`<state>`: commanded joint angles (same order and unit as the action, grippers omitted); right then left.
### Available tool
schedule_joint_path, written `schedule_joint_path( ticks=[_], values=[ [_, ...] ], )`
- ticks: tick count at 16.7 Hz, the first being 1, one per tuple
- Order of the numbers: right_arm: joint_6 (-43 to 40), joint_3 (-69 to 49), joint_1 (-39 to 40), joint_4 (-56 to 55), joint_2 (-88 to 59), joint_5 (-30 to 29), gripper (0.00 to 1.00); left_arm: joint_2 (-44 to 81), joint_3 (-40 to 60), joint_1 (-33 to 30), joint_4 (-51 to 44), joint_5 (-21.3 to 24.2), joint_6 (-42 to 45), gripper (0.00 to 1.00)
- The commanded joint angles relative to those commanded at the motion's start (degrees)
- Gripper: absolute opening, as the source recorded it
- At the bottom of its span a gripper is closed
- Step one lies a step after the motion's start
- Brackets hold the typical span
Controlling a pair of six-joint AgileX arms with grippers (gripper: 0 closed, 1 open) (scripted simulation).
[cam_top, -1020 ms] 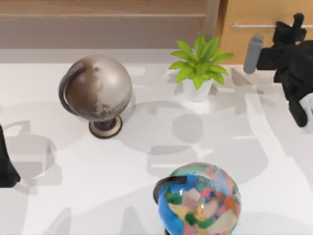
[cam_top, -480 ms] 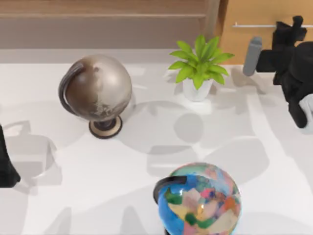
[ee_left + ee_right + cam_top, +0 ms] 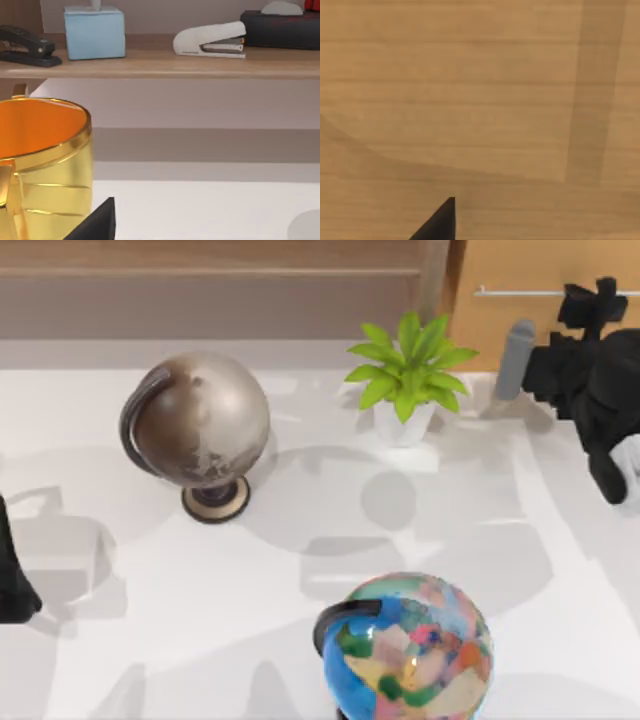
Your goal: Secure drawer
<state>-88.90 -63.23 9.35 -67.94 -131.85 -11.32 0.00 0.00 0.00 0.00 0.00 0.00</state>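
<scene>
The right pincer was drawing back from the drawer, fingers' state not to be told, and closing was judged nearly done.

Drawer front looked like light orange-brown wood with faint horizontal grain, matt; its handle was a thin silvery metal bar. My right gripper read as matt black, plastic-like. Table was smooth white, slight sheen. Bronze globe looked brushed metal, softly glossy; colourful globe glossy. In my left wrist view the cup was polished gold metal, orange inside; ledge matt wood.
</scene>
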Motion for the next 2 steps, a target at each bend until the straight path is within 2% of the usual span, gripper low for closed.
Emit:
schedule_joint_path(
  ticks=[2],
  values=[
    [0.0,0.0,0.0,0.0,0.0,0.0,1.0,0.0,0.0,0.0,0.0,0.0,0.0,1.0]
  ],
)
